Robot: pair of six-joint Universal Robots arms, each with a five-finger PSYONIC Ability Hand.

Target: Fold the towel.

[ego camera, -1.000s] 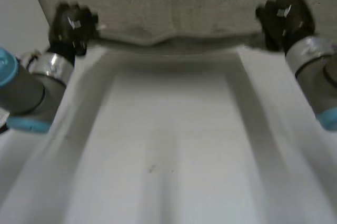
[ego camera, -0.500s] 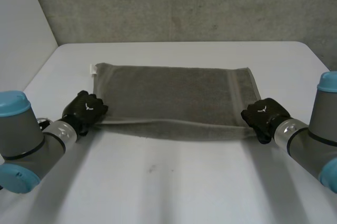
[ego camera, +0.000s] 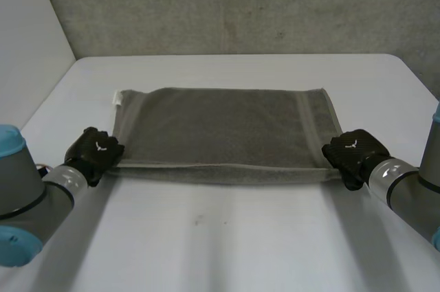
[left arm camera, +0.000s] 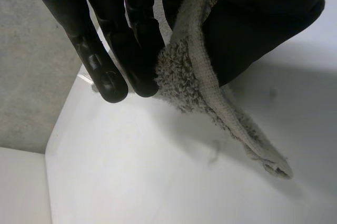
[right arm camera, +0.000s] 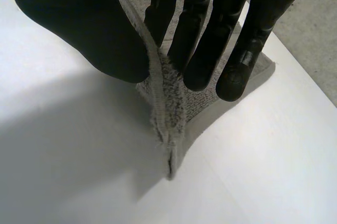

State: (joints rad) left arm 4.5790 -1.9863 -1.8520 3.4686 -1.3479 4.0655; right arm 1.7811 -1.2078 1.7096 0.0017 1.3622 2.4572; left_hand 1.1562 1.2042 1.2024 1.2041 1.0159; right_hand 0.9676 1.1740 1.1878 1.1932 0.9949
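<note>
A grey-brown towel point(ego camera: 227, 134) lies spread flat on the white table point(ego camera: 227, 237), its long sides running left to right. My left hand point(ego camera: 95, 153) is at the towel's near left corner and pinches that corner point(left arm camera: 195, 71) between thumb and straight fingers point(left arm camera: 108, 71). At the near right corner my right hand point(ego camera: 353, 152) pinches the edge point(right arm camera: 160, 97) between thumb and fingers point(right arm camera: 197, 50). The near edge is held slightly off the table between the two hands.
A grey concrete wall point(ego camera: 227, 3) stands behind the table's far edge, and a white wall point(ego camera: 27, 51) rises at the left. A small white tag point(ego camera: 117, 99) sticks out at the towel's far left corner. Bare tabletop stretches in front of the towel.
A second ago the towel hung raised close before the camera; both hands have brought it down and drawn it toward me, so it now lies spread on the table. The left hand moved further left.
</note>
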